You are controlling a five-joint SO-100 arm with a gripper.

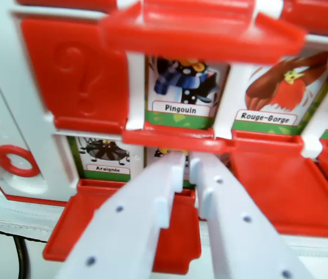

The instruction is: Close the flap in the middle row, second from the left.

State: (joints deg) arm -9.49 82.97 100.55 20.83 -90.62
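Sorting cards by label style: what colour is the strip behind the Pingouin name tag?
Green, under the white Pingouin label; the wrist view shows it.

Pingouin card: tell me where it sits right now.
In the wrist view the Pingouin card sits upper centre, between a closed red flap with a question mark on its left and the Rouge-Gorge card on its right, above the white fingers.
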